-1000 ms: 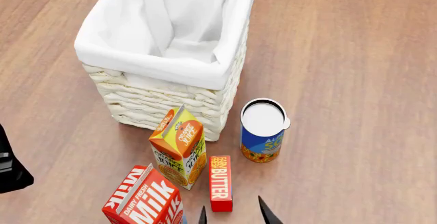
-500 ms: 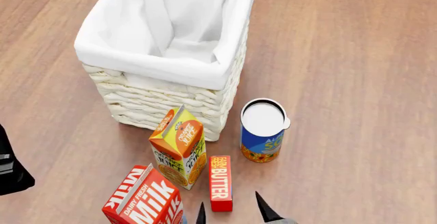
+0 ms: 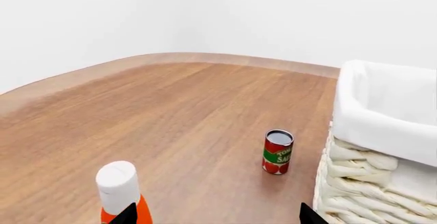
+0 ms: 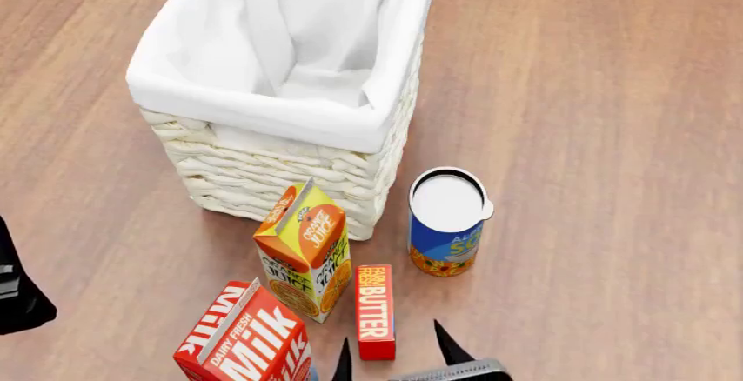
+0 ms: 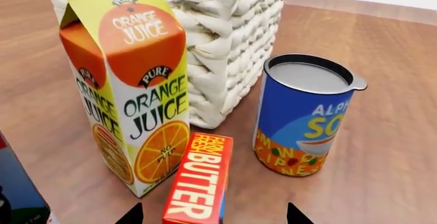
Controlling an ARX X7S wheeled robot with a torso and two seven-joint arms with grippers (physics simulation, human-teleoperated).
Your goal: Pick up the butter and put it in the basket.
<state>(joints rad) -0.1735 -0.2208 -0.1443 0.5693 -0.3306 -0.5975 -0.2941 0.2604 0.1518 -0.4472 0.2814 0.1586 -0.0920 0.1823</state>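
The butter, a slim red box with white lettering, lies flat on the wooden table between the orange juice carton and the blue can. It also shows in the right wrist view. My right gripper is open at the near end of the butter, one fingertip on each side of it, not touching; in its wrist view the box lies between the tips. The basket stands behind the cartons. My left gripper is open and empty; the left arm sits at the left edge.
A red-and-white milk carton stands just left of the butter. In the left wrist view, a red tomato-sauce can stands near the basket and an orange bottle with a white cap stands well away from it. The table edge curves behind.
My right gripper has moved forward along the table toward the butter; more of it shows at the bottom of the head view. The left arm has barely shifted.
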